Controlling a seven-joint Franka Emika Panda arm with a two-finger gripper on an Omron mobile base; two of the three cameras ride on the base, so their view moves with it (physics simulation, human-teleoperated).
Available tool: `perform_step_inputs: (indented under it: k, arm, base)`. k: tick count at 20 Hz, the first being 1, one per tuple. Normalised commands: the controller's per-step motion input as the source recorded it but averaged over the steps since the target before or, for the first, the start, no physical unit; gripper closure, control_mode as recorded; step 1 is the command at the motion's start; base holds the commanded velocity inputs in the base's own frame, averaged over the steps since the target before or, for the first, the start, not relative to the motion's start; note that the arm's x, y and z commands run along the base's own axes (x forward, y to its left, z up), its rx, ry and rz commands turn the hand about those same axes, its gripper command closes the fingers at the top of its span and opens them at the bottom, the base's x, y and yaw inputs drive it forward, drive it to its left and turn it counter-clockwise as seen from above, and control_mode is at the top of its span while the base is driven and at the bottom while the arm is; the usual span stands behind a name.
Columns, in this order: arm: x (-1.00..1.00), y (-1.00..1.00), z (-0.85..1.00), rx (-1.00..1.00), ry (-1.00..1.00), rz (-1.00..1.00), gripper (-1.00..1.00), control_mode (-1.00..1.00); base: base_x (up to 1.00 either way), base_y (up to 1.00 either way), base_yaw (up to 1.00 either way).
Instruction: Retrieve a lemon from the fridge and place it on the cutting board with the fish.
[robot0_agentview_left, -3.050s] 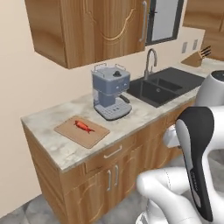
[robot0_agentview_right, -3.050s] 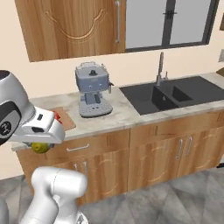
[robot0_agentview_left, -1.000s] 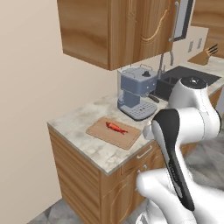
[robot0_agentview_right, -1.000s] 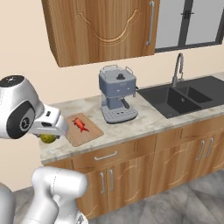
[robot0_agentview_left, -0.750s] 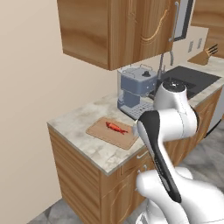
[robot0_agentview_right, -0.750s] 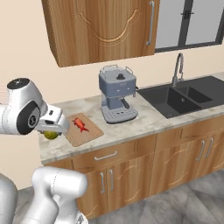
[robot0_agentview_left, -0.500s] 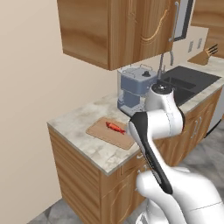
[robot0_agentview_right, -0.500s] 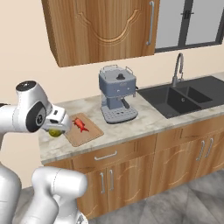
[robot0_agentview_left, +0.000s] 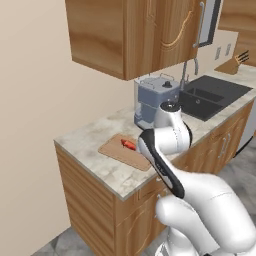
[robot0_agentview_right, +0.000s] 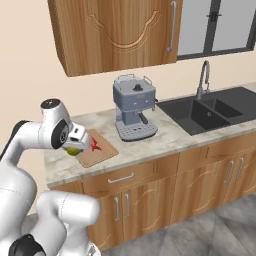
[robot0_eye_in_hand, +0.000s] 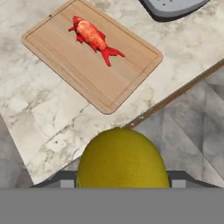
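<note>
- Yellow-green lemon: sits clamped between the jaws of the gripper, above the counter's front edge.
- Handling, by judgement: light, firm, smooth-skinned and prone to roll; hold it across its widest part.
- Cutting board: lies ahead of the hand, apart from the lemon.
- Fish: rests on the board's far half; the near half is bare.
</note>
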Motion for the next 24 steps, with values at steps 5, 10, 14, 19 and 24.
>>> perform_step_inputs:
  k: [5, 10, 14, 19, 24]
  arm:
    - [0.63, 0.00, -0.07, 0.01, 0.04, 0.00, 1.00, -1.00]
    - [0.42, 0.07, -0.05, 0.00, 0.01, 0.00, 1.00, -1.00]
    - [0.21, 0.13, -0.18, 0.00, 0.06, -0.03, 1.00, -1.00]
    - [0.09, 0.27, -0.35, 0.00, 0.04, -0.17, 1.00, -1.00]
    - [0.28, 0.19, -0.28, 0.00, 0.01, -0.24, 1.00, -1.00]
  base:
    - [0.00, 0.00, 0.00]
    - [0.00, 0.00, 0.00]
    - [0.00, 0.00, 0.00]
    - [0.00, 0.00, 0.00]
    - [0.00, 0.00, 0.00]
